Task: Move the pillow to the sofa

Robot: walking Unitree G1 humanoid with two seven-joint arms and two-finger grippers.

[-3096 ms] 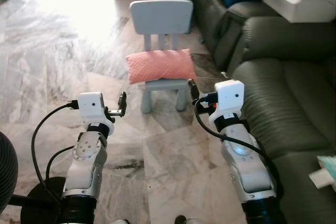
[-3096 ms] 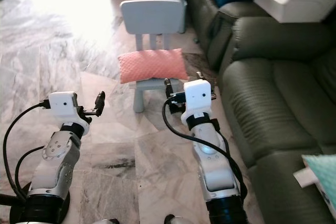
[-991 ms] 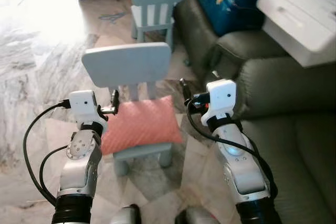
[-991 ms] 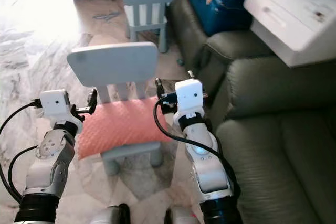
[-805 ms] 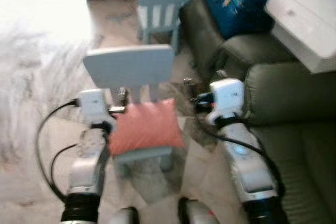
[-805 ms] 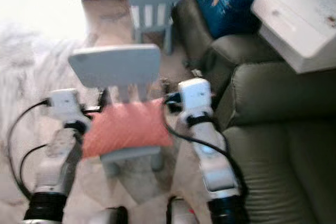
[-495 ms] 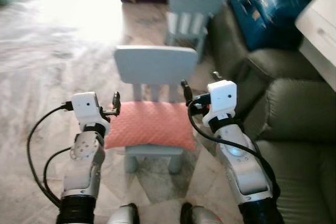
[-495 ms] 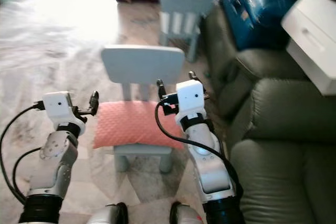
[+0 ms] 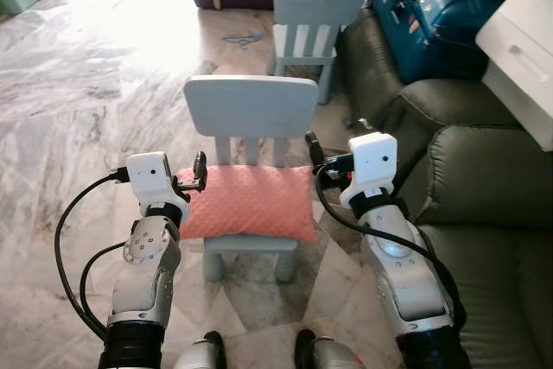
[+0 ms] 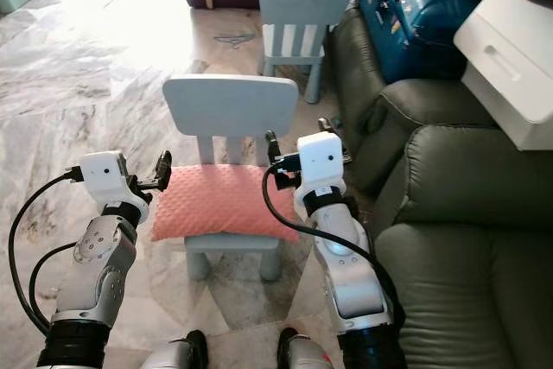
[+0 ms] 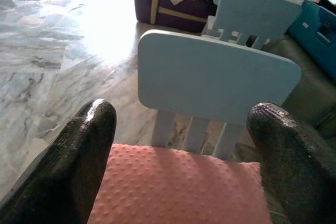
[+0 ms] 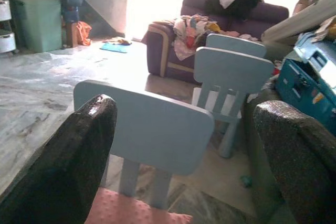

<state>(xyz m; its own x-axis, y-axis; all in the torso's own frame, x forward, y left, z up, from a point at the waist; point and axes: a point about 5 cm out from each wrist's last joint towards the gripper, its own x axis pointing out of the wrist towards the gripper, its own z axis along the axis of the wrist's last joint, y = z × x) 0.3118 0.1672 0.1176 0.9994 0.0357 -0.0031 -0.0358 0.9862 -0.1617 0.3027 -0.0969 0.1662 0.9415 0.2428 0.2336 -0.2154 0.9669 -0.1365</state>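
1. Since half a second ago, our camera has shifted slightly; the pink pillow (image 9: 248,203) lies unmoved on the small blue chair (image 9: 251,118).
2. We see our left gripper (image 9: 200,173) spread wide at the pillow's left end, empty.
3. Our right gripper (image 9: 313,150), also spread and empty, hangs over its right end.
4. A dark green sofa (image 9: 484,205) stands right of the chair.

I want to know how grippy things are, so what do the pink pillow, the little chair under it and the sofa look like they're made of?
Pillow: soft fabric with a raised dotted texture, likely plush. Chair: smooth matte pale blue, rounded moulded edges, probably plastic. Sofa: dark olive, slightly shiny with creases and ribbed cushions, so leather or faux leather; can't tell which.
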